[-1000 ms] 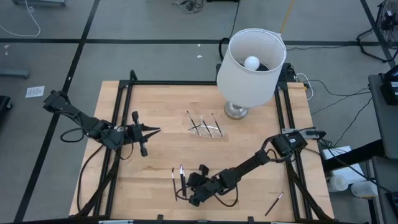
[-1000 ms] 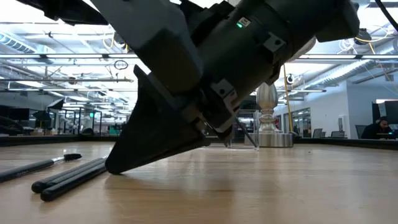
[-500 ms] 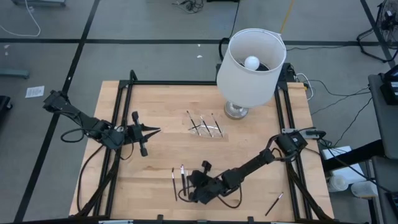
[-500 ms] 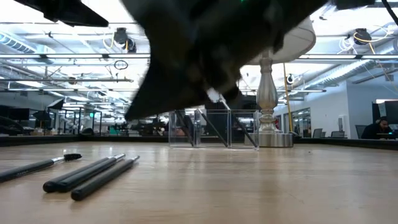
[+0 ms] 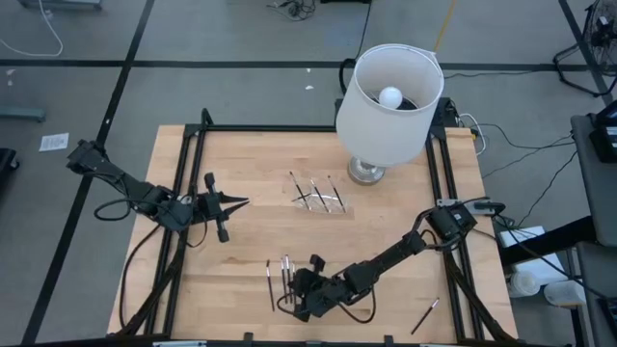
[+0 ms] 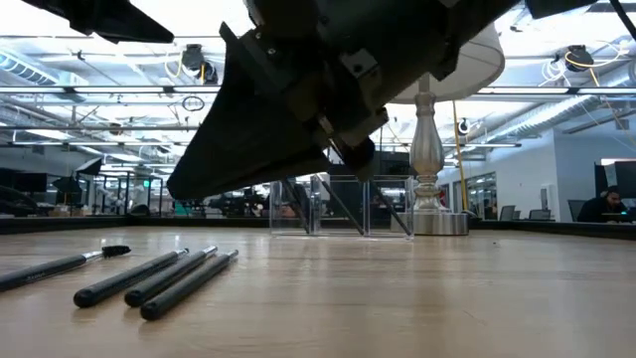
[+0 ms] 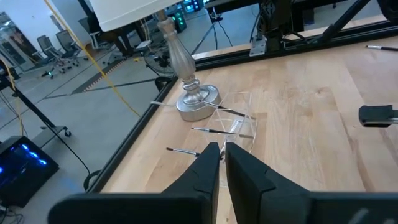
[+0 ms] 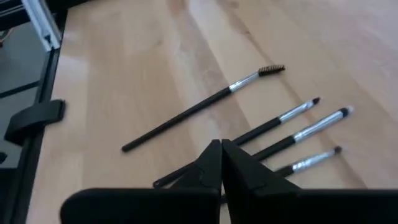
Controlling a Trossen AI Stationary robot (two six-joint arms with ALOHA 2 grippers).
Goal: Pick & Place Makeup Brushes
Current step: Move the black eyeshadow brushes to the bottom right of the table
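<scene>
Near the table's (image 5: 231, 164) front edge, well away from the lamp (image 5: 388, 101), the right gripper (image 5: 301, 301) hangs clenched and empty just over four makeup brushes (image 8: 283, 134) lying side by side on the wood. More brushes rest in a clear holder (image 5: 321, 198) just beside the lamp's base, and one lies alone (image 5: 425, 315) toward the front right corner. Far from the lamp on the left side, the left gripper (image 5: 237, 202) waits, fingers nearly together, holding nothing.

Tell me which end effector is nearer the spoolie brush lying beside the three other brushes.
Right. The right end effector hovers shut just beside the spoolie brush and its neighbours, at the table's near edge. The left end effector waits farther off, over the table's left side.
</scene>
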